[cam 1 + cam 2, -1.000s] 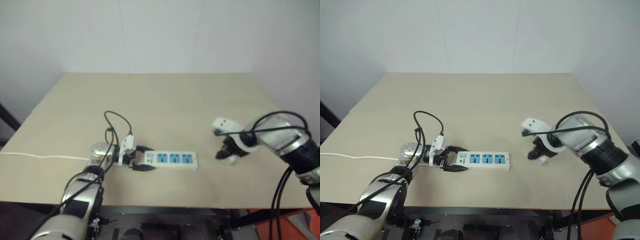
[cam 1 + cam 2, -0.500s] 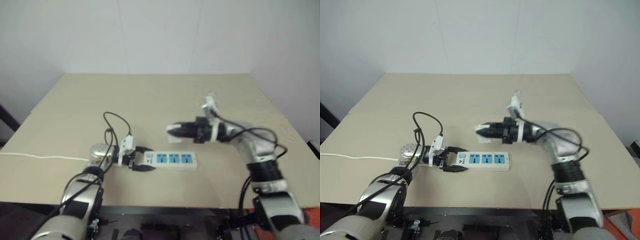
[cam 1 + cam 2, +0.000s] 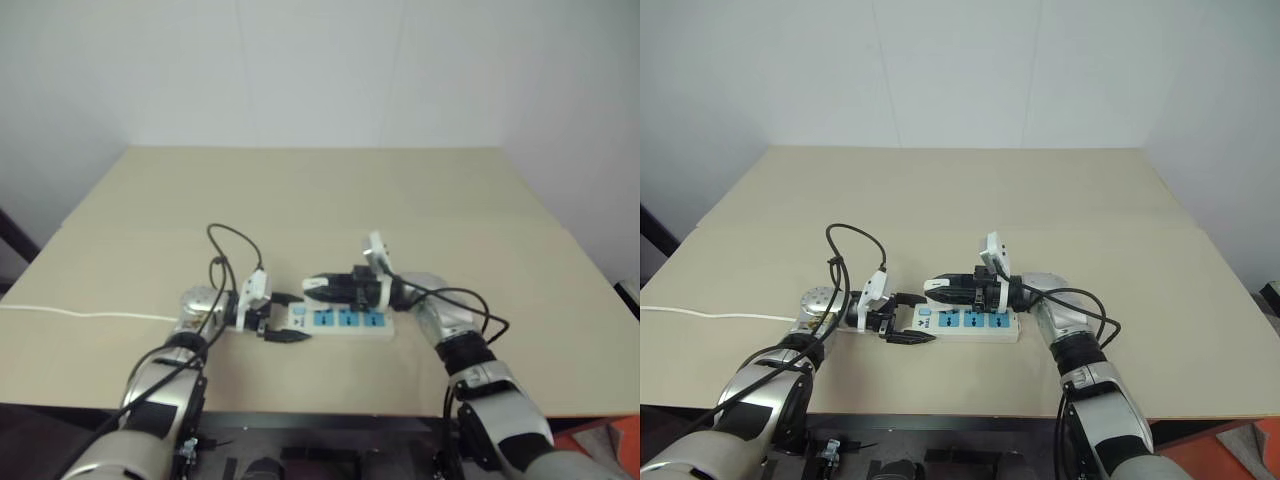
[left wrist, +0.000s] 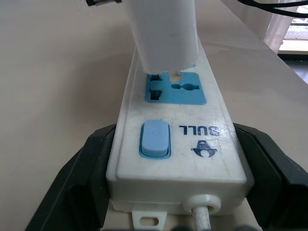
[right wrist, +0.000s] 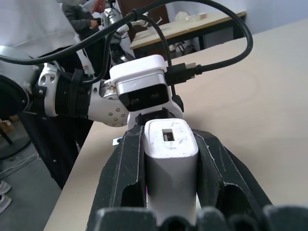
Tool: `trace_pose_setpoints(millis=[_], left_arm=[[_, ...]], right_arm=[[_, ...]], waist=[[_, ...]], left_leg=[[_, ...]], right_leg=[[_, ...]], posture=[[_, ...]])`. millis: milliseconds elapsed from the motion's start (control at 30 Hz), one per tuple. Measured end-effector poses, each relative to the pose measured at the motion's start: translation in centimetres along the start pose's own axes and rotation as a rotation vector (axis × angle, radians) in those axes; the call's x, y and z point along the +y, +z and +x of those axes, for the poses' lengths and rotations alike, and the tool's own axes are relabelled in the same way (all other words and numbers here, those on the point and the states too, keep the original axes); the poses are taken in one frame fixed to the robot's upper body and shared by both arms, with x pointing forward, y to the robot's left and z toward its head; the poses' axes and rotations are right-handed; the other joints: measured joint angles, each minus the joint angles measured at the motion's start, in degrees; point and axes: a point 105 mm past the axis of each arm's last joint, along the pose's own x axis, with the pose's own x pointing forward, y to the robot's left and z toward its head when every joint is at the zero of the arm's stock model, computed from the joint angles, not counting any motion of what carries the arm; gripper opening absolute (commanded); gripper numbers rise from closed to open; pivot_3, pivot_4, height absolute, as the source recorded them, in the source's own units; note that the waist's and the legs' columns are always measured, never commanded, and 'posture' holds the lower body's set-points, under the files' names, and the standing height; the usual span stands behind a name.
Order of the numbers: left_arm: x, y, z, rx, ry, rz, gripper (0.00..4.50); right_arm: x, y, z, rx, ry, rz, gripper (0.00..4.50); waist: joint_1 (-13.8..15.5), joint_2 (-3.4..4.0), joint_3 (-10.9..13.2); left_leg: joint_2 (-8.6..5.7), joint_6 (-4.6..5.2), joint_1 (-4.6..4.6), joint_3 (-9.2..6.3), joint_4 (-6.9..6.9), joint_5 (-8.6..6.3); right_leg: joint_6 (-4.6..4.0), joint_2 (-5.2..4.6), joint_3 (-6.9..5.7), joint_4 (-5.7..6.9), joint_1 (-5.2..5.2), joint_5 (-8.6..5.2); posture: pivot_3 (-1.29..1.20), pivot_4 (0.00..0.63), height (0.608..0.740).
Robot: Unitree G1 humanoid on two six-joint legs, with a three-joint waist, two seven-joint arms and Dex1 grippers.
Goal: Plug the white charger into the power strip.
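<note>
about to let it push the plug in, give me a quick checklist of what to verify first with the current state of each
1. Power strip held steady: ok, the left gripper clamps its switch end, one finger on each side.
2. White charger secured: ok, the right gripper is shut on it, fingers along both its sides.
3. Charger over a socket: ok, in the left wrist view it stands right above the blue socket nearest the switch.
4. Prongs matched to the slots: cannot tell, the charger body hides them.
5. Charger fully seated: not ok, part of the socket face shows below its edge.
6. Cord out of the way: ok, it trails off behind the left gripper.
</note>
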Motion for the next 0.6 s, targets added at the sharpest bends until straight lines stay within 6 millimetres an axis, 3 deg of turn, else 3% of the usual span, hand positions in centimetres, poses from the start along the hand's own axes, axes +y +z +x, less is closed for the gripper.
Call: trace_pose_setpoints(millis=[133, 600], left_arm=[[0.0, 0.0, 0.0, 0.0, 0.0, 0.0, 3.31], [0.0, 0.0, 0.0, 0.004, -0.003, -0.007, 3.31]], right_arm=[[-0.5, -0.8, -0.4, 0.008, -0.026, 0.005, 1.12], [-1.1, -0.9, -1.2, -0.007, -0.045, 0.001, 1.12]], waist=[[0.0, 0.0, 0.0], [0.0, 0.0, 0.0]], left_leg=[[-0.01, 0.0, 0.0, 0.0, 0.0, 0.0], [-0.01, 0.0, 0.0, -0.01, 0.0, 0.0]], right_leg=[[0.0, 0.0, 0.0, 0.0, 0.0, 0.0], [0.0, 0.0, 0.0, 0.0, 0.01, 0.0]], posture=[[0.0, 0.15, 0.74], [0.0, 0.15, 0.74]])
